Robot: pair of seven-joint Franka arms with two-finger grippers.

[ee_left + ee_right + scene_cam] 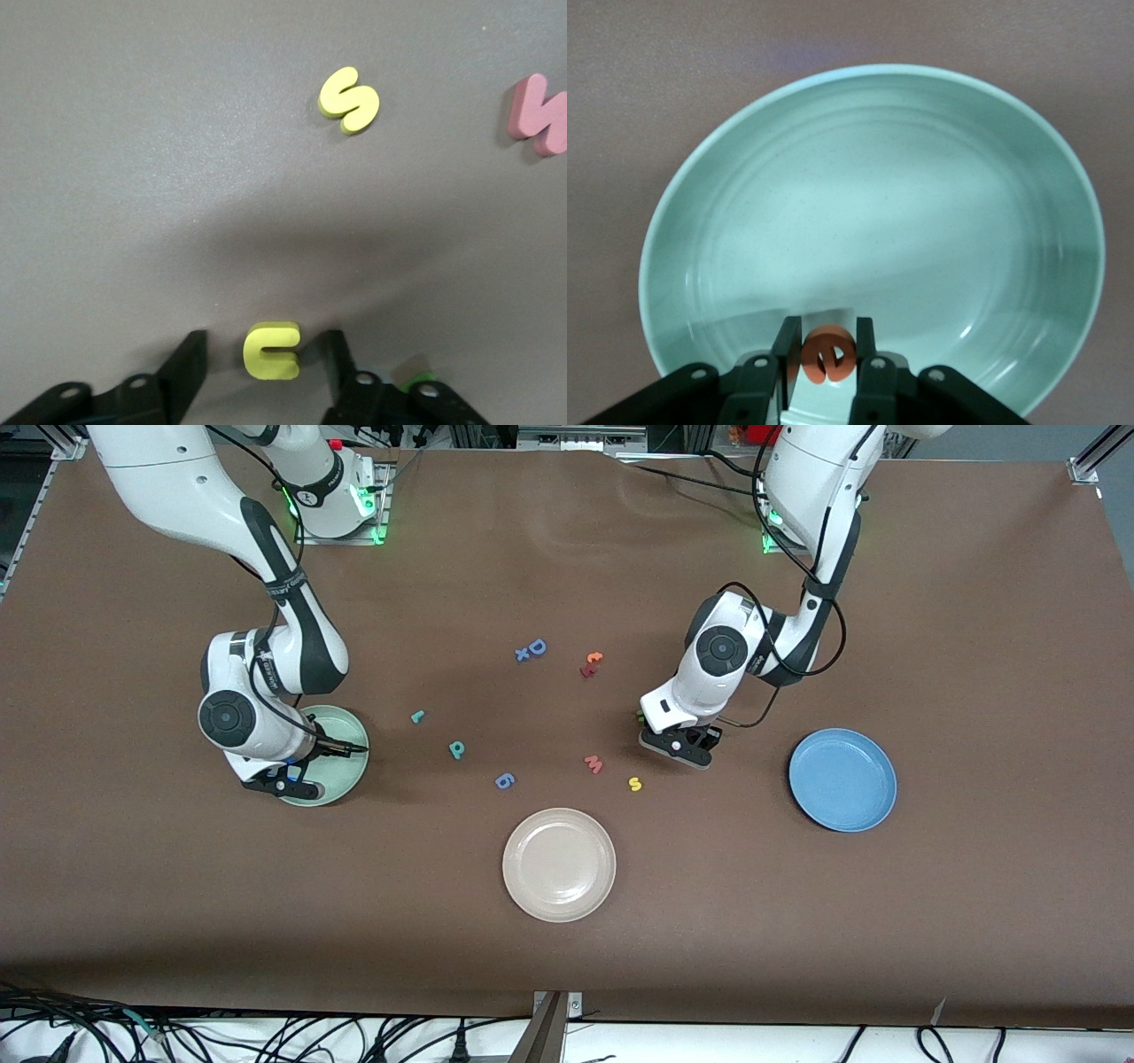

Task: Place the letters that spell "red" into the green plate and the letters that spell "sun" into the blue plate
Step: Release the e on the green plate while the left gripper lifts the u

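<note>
My right gripper (pixel 283 784) (pixel 827 332) hangs over the green plate (pixel 344 766) (pixel 877 204), shut on the orange "e" (pixel 829 356). My left gripper (pixel 679 749) (pixel 264 343) is down at the table between the blue plate (pixel 842 779) and the pink letter. It is open, with the yellow "u" (pixel 272 351) lying between its fingers and a gap on each side. The yellow "s" (pixel 634 784) (pixel 349 99) lies close by. A green piece (pixel 639 715) (pixel 415 375) peeks out beside the left hand. The teal "r" (pixel 417 716) and teal "d" (pixel 456 749) lie mid-table.
A beige-white plate (pixel 559 864) sits nearest the front camera. The pink letter (pixel 594 763) (pixel 540 113) lies beside the "s". A blue "6" piece (pixel 504 780), a blue capital "D" with a small blue piece (pixel 532 649) and an orange and red pair (pixel 591 664) lie mid-table.
</note>
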